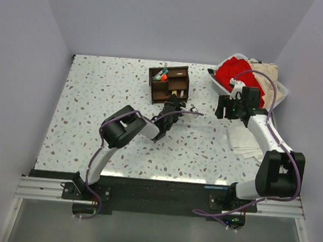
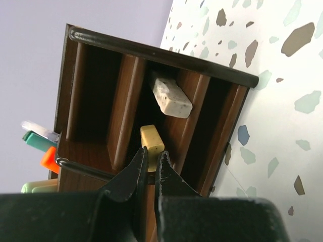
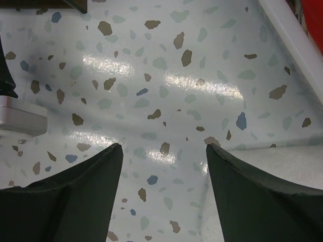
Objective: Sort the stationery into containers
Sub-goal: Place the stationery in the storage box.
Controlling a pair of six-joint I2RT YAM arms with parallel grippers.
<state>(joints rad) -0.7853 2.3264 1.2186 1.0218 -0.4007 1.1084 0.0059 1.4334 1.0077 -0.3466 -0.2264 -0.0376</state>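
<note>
Where the left hand pinches: tan eraser, blocky, at a middle cubby.
Organiser: dark brown wood.
Right hand: wide, empty.

The organiser stands on the table directly ahead of the left claw. An eraser lies in the middle cubby right at that claw's tips, with a second eraser deeper in the same cubby. Pens stick out of the organiser to the claw's left. The right claw hangs over the table, well right of the organiser. The basket sits behind and right of it, and the folded cloth lies nearer, beside its arm.
</note>
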